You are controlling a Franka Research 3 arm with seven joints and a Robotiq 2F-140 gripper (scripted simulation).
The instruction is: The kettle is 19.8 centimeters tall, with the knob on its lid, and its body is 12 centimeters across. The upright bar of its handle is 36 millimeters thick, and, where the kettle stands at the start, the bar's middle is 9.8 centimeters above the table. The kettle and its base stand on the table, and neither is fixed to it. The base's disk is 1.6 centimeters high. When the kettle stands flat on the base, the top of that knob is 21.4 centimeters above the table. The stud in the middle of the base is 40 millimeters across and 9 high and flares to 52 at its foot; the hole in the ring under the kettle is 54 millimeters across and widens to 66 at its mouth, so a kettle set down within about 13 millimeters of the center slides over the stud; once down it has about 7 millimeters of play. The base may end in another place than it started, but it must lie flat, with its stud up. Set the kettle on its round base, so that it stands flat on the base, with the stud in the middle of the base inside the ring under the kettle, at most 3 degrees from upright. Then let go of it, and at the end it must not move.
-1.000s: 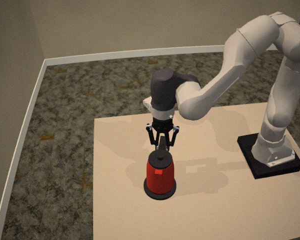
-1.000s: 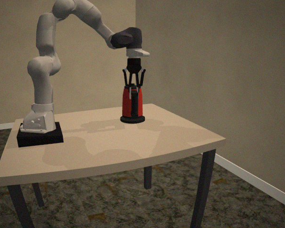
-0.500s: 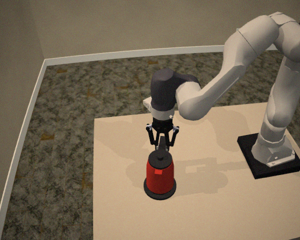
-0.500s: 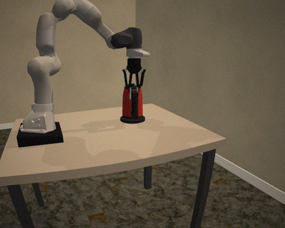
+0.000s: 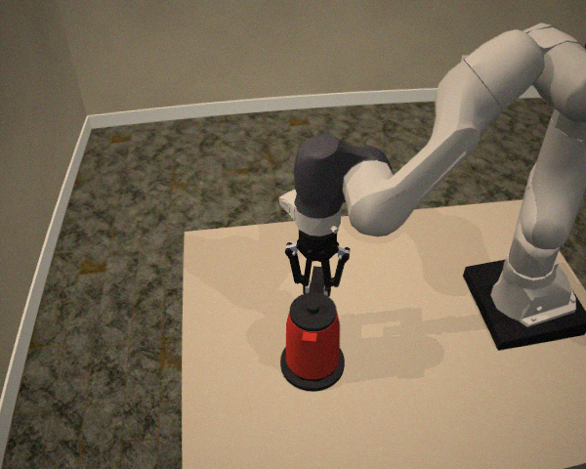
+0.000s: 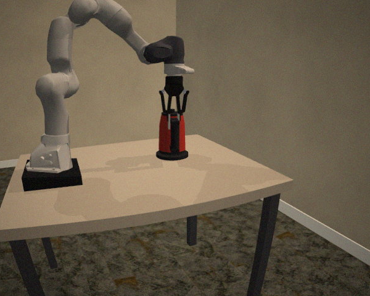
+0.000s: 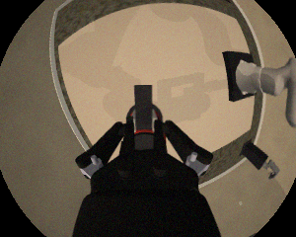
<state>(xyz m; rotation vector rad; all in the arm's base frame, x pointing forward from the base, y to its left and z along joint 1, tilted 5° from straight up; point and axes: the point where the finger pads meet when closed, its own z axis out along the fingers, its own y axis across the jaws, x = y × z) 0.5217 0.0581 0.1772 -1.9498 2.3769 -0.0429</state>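
Observation:
The red kettle (image 5: 311, 348) (image 6: 163, 134) with a black lid and knob (image 5: 312, 309) stands upright on its round black base (image 5: 289, 374) (image 6: 161, 156), near the table's left edge in the top view. Its body covers the base's middle, so the stud is hidden. My gripper (image 5: 315, 287) (image 6: 174, 120) (image 7: 144, 115) comes straight down from above and is shut on the top of the kettle's upright black handle bar (image 6: 174, 135) (image 7: 143, 102). In the wrist view the gripper body hides most of the kettle.
The beige table (image 5: 435, 404) (image 6: 115, 191) carries the arm's black mounting plate (image 5: 505, 333) (image 6: 51, 181) at its far side. The table's edge (image 5: 183, 353) lies close to the kettle, with patterned floor beyond.

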